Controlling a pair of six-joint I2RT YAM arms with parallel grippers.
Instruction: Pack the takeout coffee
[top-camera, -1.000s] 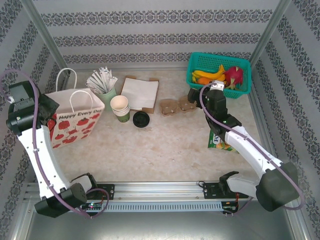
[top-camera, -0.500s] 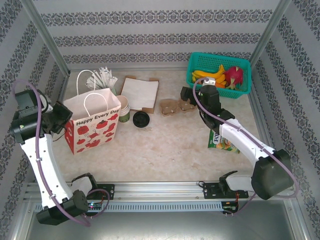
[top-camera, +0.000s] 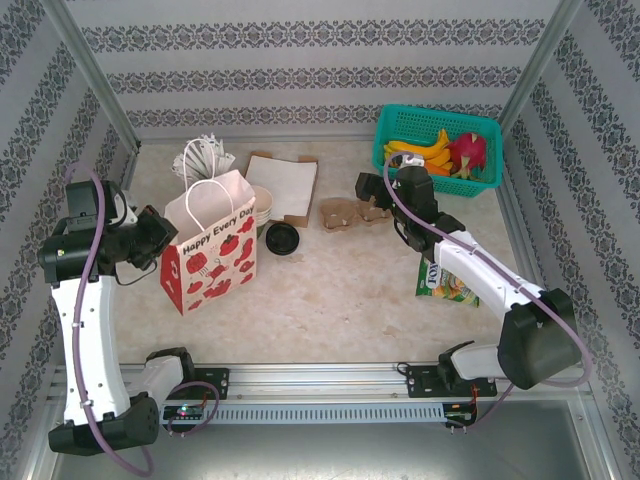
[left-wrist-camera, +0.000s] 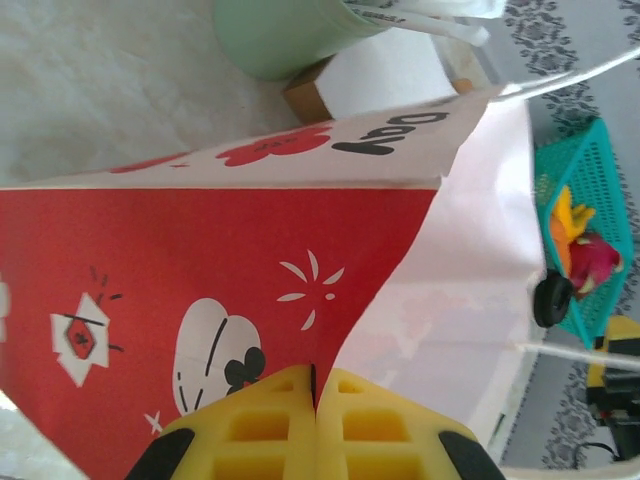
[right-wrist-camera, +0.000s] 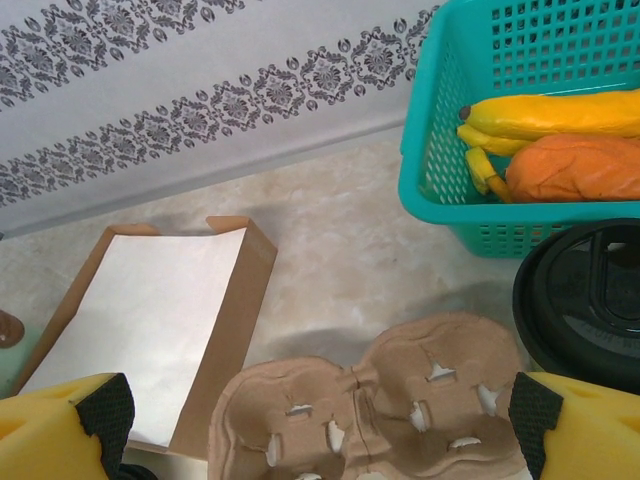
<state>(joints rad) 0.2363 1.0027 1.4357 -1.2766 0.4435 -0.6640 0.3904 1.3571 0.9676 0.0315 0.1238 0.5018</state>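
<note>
- Patterned walls frame a pale tabletop (top-camera: 340, 290), where the red-and-white bag (top-camera: 212, 255) now stands upright left of centre. It has slid in from the far-left edge over the past second.
- The left pincer (left-wrist-camera: 315, 378) is pressed together on the bag's side fold, and this arm has hauled the bag across.
- The move puts the bag just beside the stacked cups (top-camera: 263, 207), which it now partly hides from the overhead camera. A loose black lid (top-camera: 283, 238) lies on the tabletop just right of them.
- The right pincer (right-wrist-camera: 320, 430), jaws wide apart and holding nothing, has swung left from the teal basket (top-camera: 438, 150). It now hangs over the brown carriers (right-wrist-camera: 380, 400).
- A second lid (right-wrist-camera: 590, 300) shows at the right of the wrist view, close to the basket. Whether a cup sits under it cannot be told.
- No cup sits in a carrier or in the bag yet, so the packing appears to be at the setting-up stage.
- With the bag brought next to the cups and the open pincer over the carriers, a carrier looks the likely next pick.
</note>
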